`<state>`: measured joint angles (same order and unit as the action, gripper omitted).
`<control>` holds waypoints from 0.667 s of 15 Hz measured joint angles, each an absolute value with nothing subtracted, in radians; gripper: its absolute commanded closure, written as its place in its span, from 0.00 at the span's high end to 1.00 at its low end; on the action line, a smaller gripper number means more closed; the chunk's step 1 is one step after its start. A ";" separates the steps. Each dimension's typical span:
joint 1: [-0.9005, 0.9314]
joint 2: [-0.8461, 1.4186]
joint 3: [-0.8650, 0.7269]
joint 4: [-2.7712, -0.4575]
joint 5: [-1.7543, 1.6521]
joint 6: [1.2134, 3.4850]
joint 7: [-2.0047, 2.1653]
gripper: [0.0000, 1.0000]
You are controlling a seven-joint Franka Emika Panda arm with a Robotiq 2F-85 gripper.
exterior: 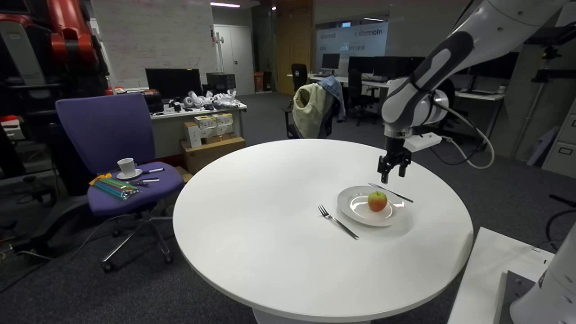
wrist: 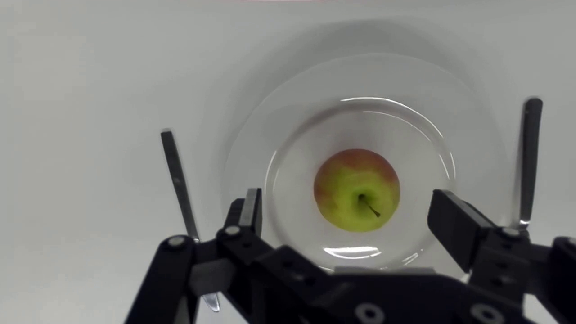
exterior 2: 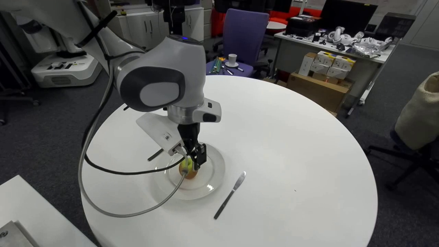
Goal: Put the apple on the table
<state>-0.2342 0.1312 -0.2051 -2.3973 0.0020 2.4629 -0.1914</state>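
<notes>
The apple (exterior: 377, 201), green on top and red-orange lower down, rests on a round white plate (exterior: 347, 202). The plate stands on the large round white table (exterior: 256, 216). In an exterior view the apple (exterior 2: 192, 174) is partly hidden by a cable and the gripper. My gripper (exterior: 393, 177) is open and empty, pointing down above the plate. In the wrist view the apple (wrist: 351, 180) lies between the two spread fingers of the gripper (wrist: 346, 192), apart from both and lower than them. The apple also sits a little ahead of the fingertips there.
A knife (exterior: 398, 195) lies on the table on one side of the plate and a fork (exterior: 338, 222) on the opposite side. A purple chair (exterior: 105, 130) holding a white cup (exterior: 127, 166) stands beyond the table. A cable (exterior 2: 137, 215) loops from the arm near the plate.
</notes>
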 measured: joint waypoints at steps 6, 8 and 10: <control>-0.228 0.185 -0.152 -2.353 0.066 2.463 -0.215 1.00; -0.225 0.210 -0.145 -2.346 0.066 2.463 -0.215 1.00; -0.224 0.233 -0.142 -2.344 0.065 2.463 -0.215 1.00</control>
<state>-0.2241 0.2332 -0.1422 -2.3435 0.0651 2.4631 -0.2149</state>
